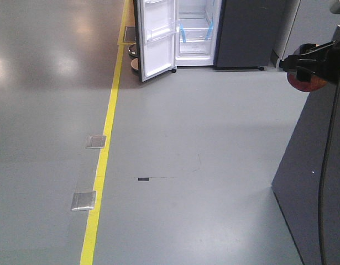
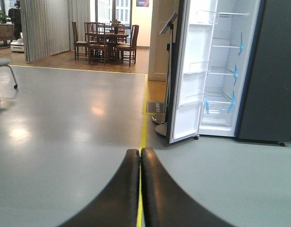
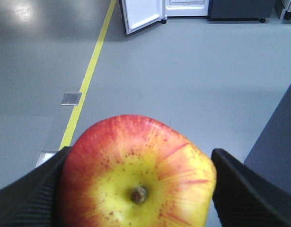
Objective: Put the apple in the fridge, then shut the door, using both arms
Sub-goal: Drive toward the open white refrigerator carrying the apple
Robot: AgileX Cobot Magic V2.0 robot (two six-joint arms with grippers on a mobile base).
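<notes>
Our right gripper [image 3: 138, 191] pinches the apple [image 3: 136, 156] across its sides, one ribbed finger [image 3: 31, 194] on each flank, with the stem dip facing the wrist camera. Our left gripper [image 2: 140, 163] has its fingers pressed together on nothing and points at the floor ahead.

The fridge [image 2: 225, 71] stands well apart from us across bare grey floor. Its door [image 2: 185, 109] is swung wide to the left, beside the yellow floor line [image 1: 106, 138].

We judge the step in hand to be carrying the apple to the fridge. To do it well, we hold the pinch firm and level while the base rolls, because the glossy skin could slip. We steer clear of the dark grey unit [image 1: 313, 182] close on our right. We aim for a glass shelf between the blue tape strips [image 2: 234, 73], entering right of the door bins [image 2: 197, 66]. The left arm is free for the door, and it will need to reach the door's outer face.

As for writing, we read no brand or label on the fridge or the apple. A small sign [image 2: 143, 2] on the far wall is too small to read.
</notes>
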